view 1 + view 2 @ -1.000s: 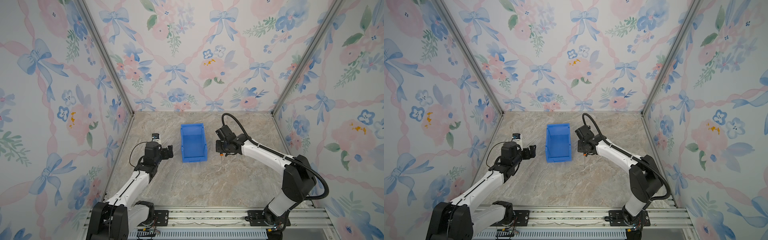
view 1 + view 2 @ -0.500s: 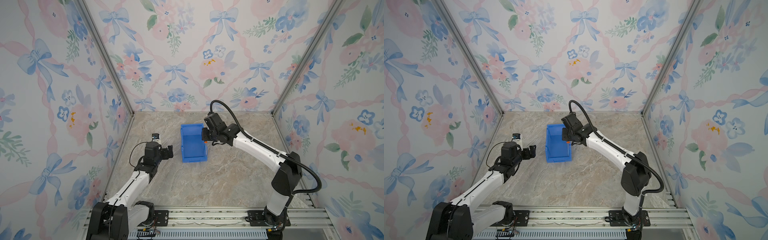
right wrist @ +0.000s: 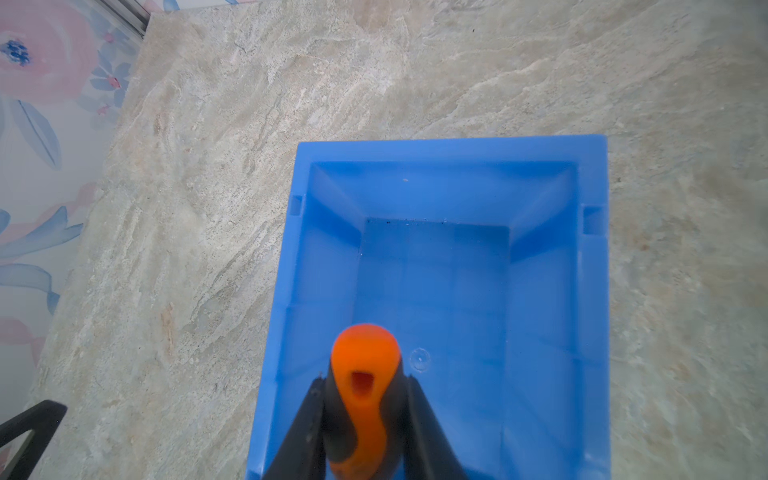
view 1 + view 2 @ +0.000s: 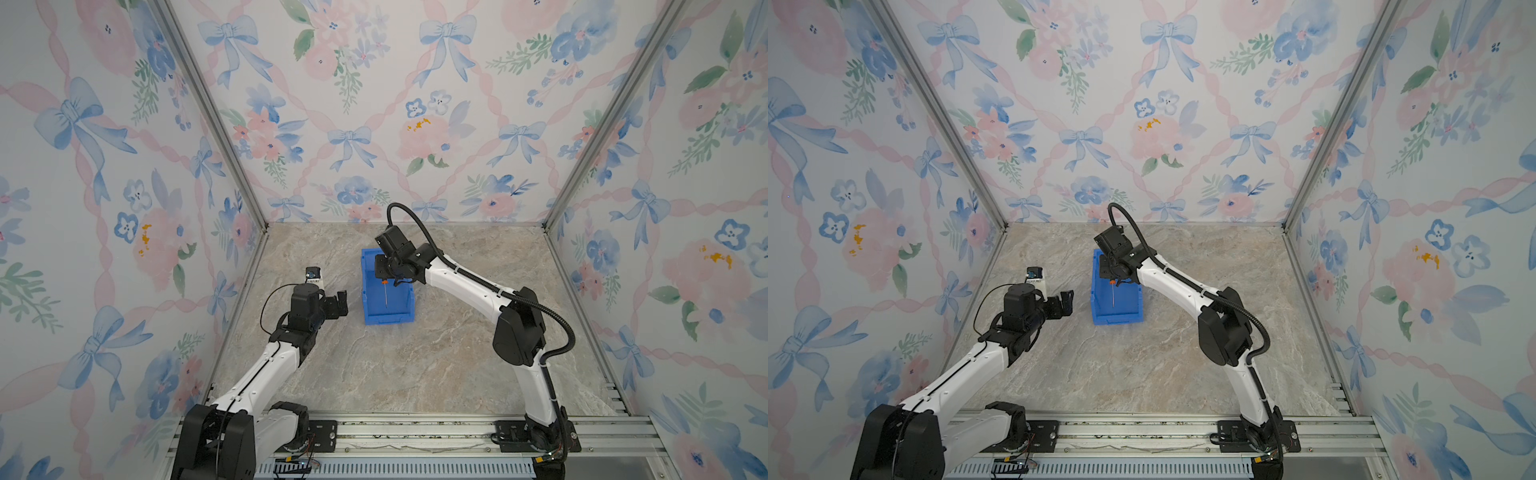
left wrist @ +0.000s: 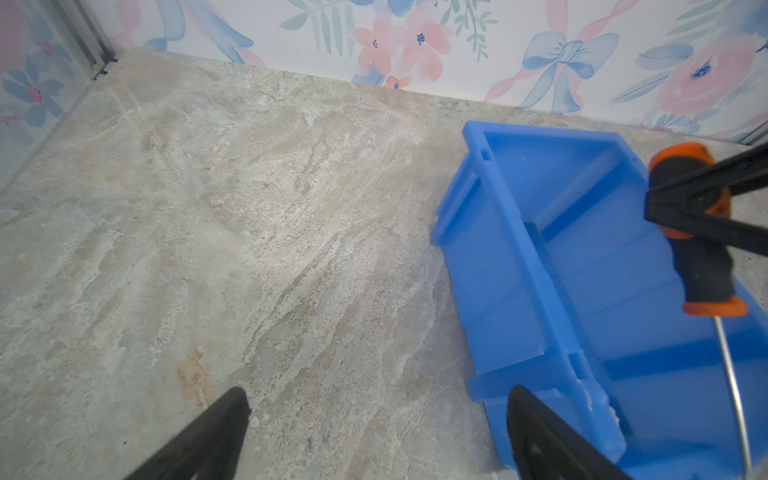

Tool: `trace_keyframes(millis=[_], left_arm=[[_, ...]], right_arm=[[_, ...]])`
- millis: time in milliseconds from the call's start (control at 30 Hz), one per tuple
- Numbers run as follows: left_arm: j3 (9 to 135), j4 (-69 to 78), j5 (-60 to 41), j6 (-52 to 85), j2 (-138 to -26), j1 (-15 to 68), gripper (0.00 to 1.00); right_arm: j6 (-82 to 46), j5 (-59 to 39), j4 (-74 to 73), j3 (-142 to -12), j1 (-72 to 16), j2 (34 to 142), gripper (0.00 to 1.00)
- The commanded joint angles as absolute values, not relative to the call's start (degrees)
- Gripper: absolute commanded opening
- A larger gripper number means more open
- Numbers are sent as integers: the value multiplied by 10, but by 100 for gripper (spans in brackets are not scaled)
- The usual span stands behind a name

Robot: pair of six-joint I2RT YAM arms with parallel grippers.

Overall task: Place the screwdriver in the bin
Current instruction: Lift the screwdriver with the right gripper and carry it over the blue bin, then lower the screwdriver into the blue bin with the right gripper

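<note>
The right hand (image 3: 365,380) pinches the screwdriver (image 3: 365,351) by its handle, tip pointing down, straight above the bin (image 3: 453,149).

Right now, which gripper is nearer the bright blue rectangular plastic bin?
The right. The right gripper, shut on the slim orange-and-black screwdriver, hangs above the inside of the bin; the left gripper, open, hovers beside it, apart from its wall.

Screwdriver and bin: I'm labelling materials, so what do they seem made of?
The screwdriver: matte black grip, probably rubber, over orange plastic; thin silvery shaft, likely steel. The bin: uniform blue, smooth, faintly glossy moulded walls, probably plastic.
</note>
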State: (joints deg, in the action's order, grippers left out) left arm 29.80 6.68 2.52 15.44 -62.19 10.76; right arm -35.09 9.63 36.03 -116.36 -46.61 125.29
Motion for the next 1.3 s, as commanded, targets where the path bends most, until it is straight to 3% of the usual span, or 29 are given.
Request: trace_keyframes(millis=[0, 833, 1000, 1267], left_arm=[[307, 67, 32, 142, -609, 114, 97], [301, 67, 47, 137, -599, 139, 98], [301, 67, 54, 133, -601, 147, 98], [300, 69, 53, 134, -603, 150, 97]], right_arm=[[-346, 115, 377, -1200, -469, 1283, 0], [-396, 139, 434, -1308, -457, 1449, 2], [-402, 143, 452, -1329, -457, 1472, 8], [-392, 142, 411, -1287, -460, 1450, 28]])
